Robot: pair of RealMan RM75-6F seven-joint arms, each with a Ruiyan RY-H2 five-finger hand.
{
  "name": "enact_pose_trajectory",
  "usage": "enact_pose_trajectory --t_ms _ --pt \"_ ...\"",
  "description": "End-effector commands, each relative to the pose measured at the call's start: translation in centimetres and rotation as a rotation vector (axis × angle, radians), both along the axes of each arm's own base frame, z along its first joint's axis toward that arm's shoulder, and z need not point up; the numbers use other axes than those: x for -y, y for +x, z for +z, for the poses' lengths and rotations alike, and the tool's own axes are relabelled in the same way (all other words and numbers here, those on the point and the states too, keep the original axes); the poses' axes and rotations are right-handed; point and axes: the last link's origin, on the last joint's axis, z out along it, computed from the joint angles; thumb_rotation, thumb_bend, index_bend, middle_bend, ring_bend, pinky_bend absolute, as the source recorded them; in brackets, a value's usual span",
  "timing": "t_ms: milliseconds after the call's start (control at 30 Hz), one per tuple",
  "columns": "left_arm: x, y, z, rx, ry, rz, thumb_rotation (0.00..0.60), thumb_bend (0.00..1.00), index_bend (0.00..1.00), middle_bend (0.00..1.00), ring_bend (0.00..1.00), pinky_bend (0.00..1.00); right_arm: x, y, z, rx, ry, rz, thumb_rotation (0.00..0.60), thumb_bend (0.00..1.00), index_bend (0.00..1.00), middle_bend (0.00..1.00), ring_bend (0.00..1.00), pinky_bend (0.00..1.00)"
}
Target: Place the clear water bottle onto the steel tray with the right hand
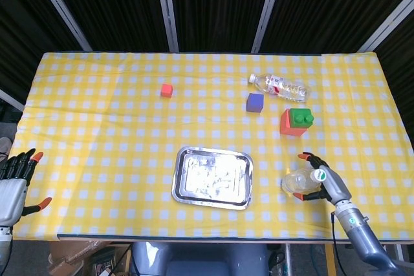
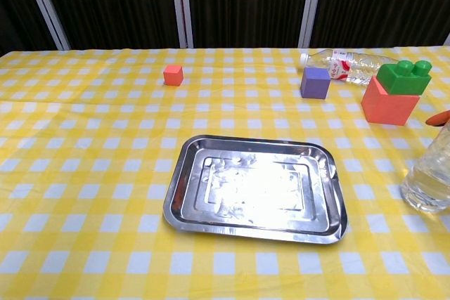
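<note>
- Head view showed me two clear plastic bottles on the table (image 1: pixel 97 127), which was covered in a yellow-and-white checked cloth.
- One clear water bottle (image 1: pixel 301 181) stood upright near the front edge toward the right corner, its white-and-green cap facing the camera; it was on the cloth just right of the steel tray (image 1: pixel 213 177), not on it.
- My right hand (image 1: pixel 321 184) was against that bottle's right side, orange-tipped fingers curved around it front and back; I could not tell whether they were actually gripping.
- In the chest view only the bottle's lower body (image 2: pixel 427 177) showed at the right edge, with one orange fingertip (image 2: pixel 440 117) beside it.
- The second bottle (image 1: pixel 279 86) lay on its side near the back edge, right of centre; its label was red and white, but I could not read the writing.
- I counted one tray, bare and shiny, near the front edge at the centre.
- I counted three blocks apart from the green brick: a small orange-red cube (image 1: pixel 167 90) left of centre toward the back, a purple cube (image 1: pixel 255 102) just in front of the lying bottle, and a larger red block (image 1: pixel 292 125) with a green studded brick (image 1: pixel 300 117) on top.
- My left hand (image 1: pixel 13 189) hung off the front left corner, fingers spread and holding nothing.
</note>
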Motion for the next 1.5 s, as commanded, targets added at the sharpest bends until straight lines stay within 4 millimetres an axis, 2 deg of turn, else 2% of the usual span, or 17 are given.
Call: enact_pose_trajectory --t_ms 33,133,233,367,467,733,900,1100,1500 --pt "0.0 0.0 0.0 -0.001 -0.002 0.002 0.6 0.15 0.05 0.0 0.0 0.0 0.1 0.1 -0.5 0.017 -0.008 -0.013 0.6 0.13 0.26 0.19 0.0 0.0" --pt "0.0 0.0 0.0 -0.001 -0.004 0.002 0.6 0.15 0.05 0.0 0.0 0.0 0.0 0.1 -0.9 0.031 -0.007 -0.028 0.6 0.13 0.35 0.28 0.03 0.0" --pt "0.0 0.0 -0.1 -0.001 -0.007 0.002 0.6 0.15 0.05 0.0 0.0 0.0 0.0 0.0 -1.0 0.033 -0.025 -0.034 0.6 0.16 0.46 0.39 0.11 0.0" --pt "0.0 0.0 -0.1 -0.003 -0.01 0.005 0.6 0.15 0.05 0.0 0.0 0.0 0.0 0.2 -1.0 0.101 -0.073 -0.049 0.6 0.3 0.63 0.54 0.22 0.0" --pt "0.0 -0.1 -0.2 -0.004 -0.013 0.007 0.6 0.15 0.05 0.0 0.0 0.0 0.0 0.1 -0.8 0.132 -0.099 -0.057 0.6 0.38 0.71 0.58 0.25 0.0" --pt "0.0 0.0 -0.2 -0.004 -0.015 0.011 0.6 0.15 0.05 0.0 0.0 0.0 -0.4 0.5 -0.3 0.167 -0.111 -0.05 0.6 0.43 0.73 0.59 0.26 0.0" --pt "0.0 0.1 -0.2 -0.004 -0.015 0.009 0.6 0.15 0.05 0.0 0.0 0.0 -0.7 3.1 0.1 0.187 -0.101 0.017 0.6 0.43 0.73 0.59 0.26 0.0" --pt "0.1 0.0 0.2 0.005 -0.001 0.006 0.6 0.15 0.05 0.0 0.0 0.0 -0.7 5.8 -0.1 0.101 -0.075 0.091 0.6 0.44 0.73 0.59 0.26 0.0" --pt "0.1 0.1 0.4 0.018 0.001 0.004 0.6 0.15 0.05 0.0 0.0 0.0 -0.8 7.6 -0.8 -0.004 -0.057 0.105 0.6 0.44 0.73 0.59 0.26 0.0"
